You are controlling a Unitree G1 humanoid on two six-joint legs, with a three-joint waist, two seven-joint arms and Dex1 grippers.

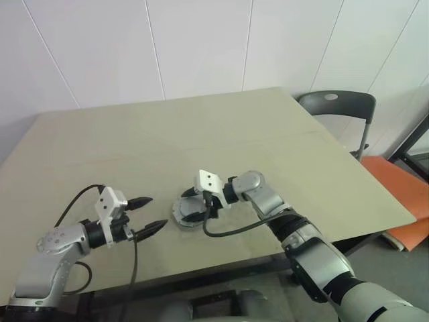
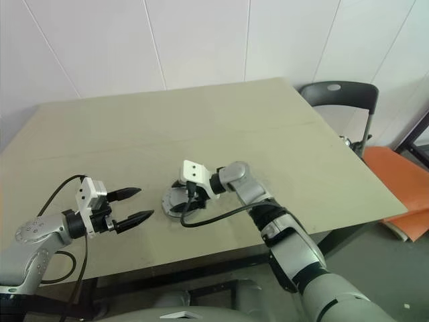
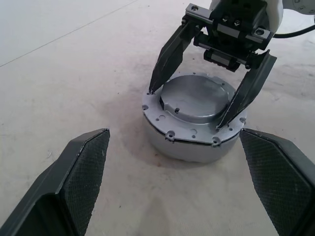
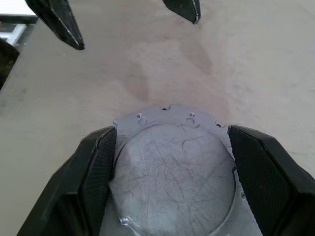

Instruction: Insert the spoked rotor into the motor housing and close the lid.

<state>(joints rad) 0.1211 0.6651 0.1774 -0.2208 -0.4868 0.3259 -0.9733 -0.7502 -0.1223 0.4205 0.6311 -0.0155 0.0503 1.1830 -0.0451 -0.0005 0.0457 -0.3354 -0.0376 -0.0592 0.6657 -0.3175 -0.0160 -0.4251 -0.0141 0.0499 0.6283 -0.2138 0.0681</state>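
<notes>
Motor housing [image 3: 194, 129] sits on the beige table [image 1: 201, 141] near its near edge, roughly in the middle between my two arms, a short silvery can with a flat grey lid [image 3: 194, 98] lying on top of it. My right gripper [image 3: 197, 105] reaches in from the right and comes down over it, its two black fingers [image 3: 170, 56] spread to either side of the lid's raised disc with the tips resting at the housing's flanged rim, so the jaws bracket the lid. My left gripper [image 1: 147, 215] hovers just left of the housing, clear of it, jaws wide apart and pointing toward it with nothing between them. A dark chair [image 1: 338, 111] stands beyond the table's far right corner.
</notes>
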